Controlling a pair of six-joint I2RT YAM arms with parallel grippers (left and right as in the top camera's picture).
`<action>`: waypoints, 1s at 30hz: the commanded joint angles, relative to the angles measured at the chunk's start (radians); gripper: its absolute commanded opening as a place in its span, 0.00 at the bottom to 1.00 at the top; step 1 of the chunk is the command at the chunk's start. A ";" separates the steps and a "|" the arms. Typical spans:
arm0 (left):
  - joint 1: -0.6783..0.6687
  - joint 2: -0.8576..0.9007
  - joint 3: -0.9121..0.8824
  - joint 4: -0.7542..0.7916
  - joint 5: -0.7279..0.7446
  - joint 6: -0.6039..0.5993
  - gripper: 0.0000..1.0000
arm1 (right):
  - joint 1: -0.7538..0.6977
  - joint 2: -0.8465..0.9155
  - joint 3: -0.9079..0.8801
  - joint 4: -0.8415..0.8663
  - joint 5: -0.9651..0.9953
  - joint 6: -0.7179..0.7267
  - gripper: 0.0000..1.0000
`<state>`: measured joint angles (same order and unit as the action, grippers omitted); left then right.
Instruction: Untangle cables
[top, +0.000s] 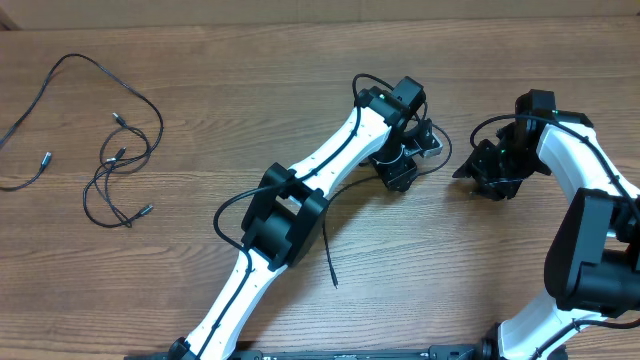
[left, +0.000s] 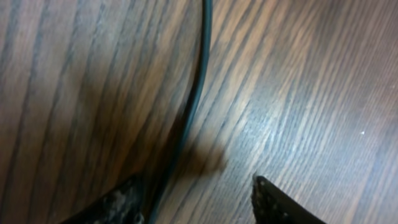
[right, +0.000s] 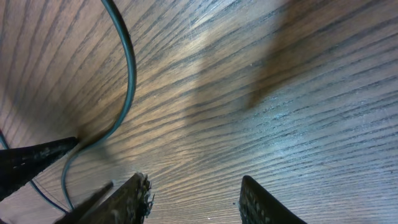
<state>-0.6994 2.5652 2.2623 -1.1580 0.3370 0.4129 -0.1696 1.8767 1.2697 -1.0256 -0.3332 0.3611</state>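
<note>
A loose tangle of thin black cables (top: 120, 165) with small plug tips lies at the far left of the wooden table. One strand (top: 40, 100) runs off towards the left edge. Another thin black cable (top: 328, 255) lies under my left arm and also shows in the left wrist view (left: 196, 87). My left gripper (top: 405, 168) is open low over the table (left: 196, 186), with this cable just inside its left finger. My right gripper (top: 482, 170) is open and empty (right: 196, 186). A thin dark cord (right: 127, 68) curves to the left of it, outside the jaws.
The two grippers are close together at the table's centre right, with a small gap between them. The left arm (top: 300, 200) stretches diagonally across the middle of the table. The right arm (top: 590, 230) stands at the right edge.
</note>
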 joint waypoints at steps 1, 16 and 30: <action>-0.008 0.064 -0.122 0.039 -0.169 -0.101 0.42 | -0.001 -0.027 0.014 0.000 0.006 -0.011 0.46; 0.009 -0.006 -0.116 0.065 -0.303 -0.432 0.04 | -0.001 -0.027 0.014 0.002 0.006 -0.016 0.46; 0.093 -0.323 -0.037 -0.002 -0.080 -0.463 0.04 | -0.001 -0.027 0.014 0.053 -0.127 -0.064 0.46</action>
<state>-0.6121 2.3631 2.1880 -1.1500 0.1986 -0.0284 -0.1696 1.8767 1.2697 -0.9909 -0.3954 0.3164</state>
